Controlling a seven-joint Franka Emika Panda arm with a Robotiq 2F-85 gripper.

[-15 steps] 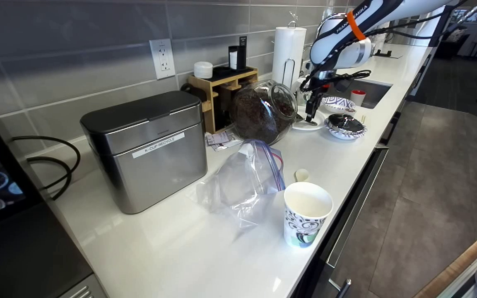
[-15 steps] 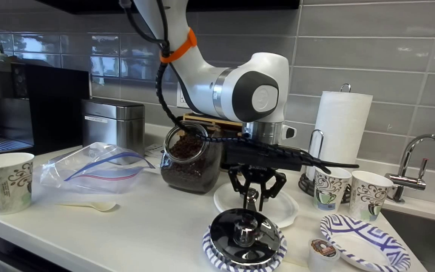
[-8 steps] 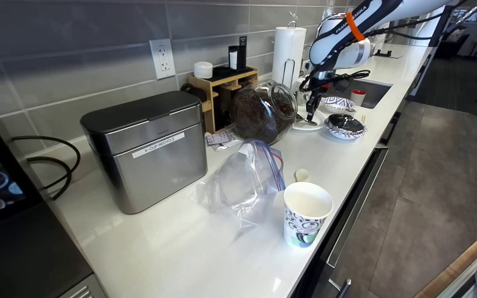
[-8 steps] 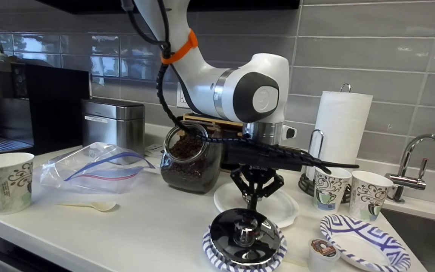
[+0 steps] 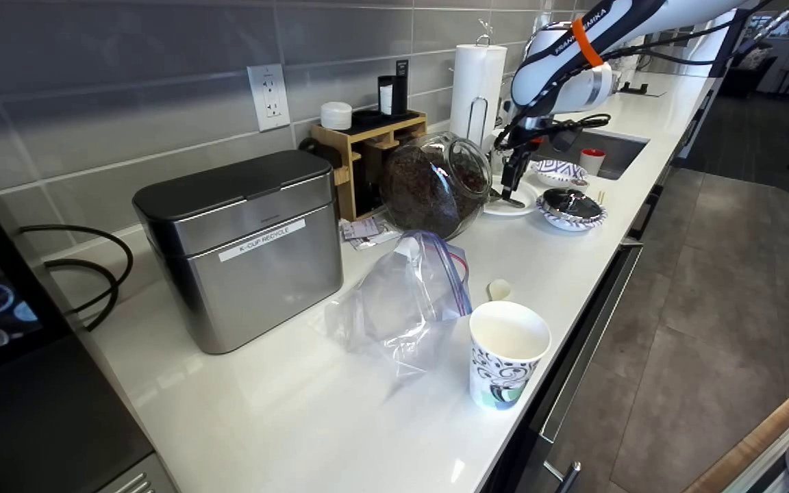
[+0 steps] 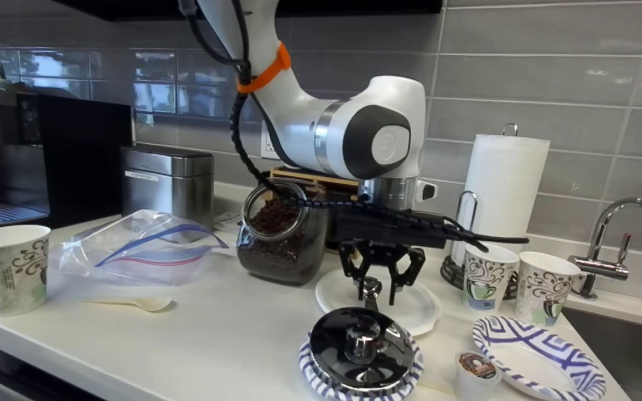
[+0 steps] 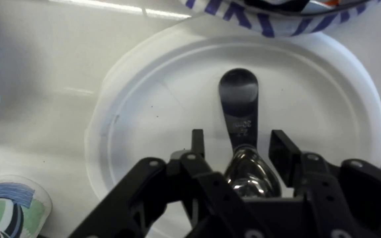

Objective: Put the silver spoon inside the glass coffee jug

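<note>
The silver spoon (image 7: pixel 241 96) lies on a white plate (image 7: pixel 313 109), its rounded bowl partly hidden by the gripper in the wrist view. My gripper (image 7: pixel 237 140) is open, with its fingers on either side of the spoon and gaps to it. In an exterior view the gripper (image 6: pixel 377 301) is low over the plate (image 6: pixel 424 312), and the spoon (image 6: pixel 372 287) shows between the fingers. The glass coffee jug (image 6: pixel 276 250), filled with dark coffee, stands beside the plate. Its mouth is open and tilted sideways. It also shows in another exterior view (image 5: pixel 432 185).
A lid with a knob (image 6: pixel 363 351) sits on a patterned bowl right in front of the plate. Paper cups (image 6: pixel 491 275), a patterned bowl (image 6: pixel 544 356) and a coffee pod (image 6: pixel 476 376) stand nearby. A paper towel roll (image 6: pixel 505 189) is behind. A plastic bag (image 6: pixel 137 250) lies past the jug.
The gripper was open around the spoon, was shut half a second ago, and is now open and slightly higher. The spoon rests on the plate as before.
</note>
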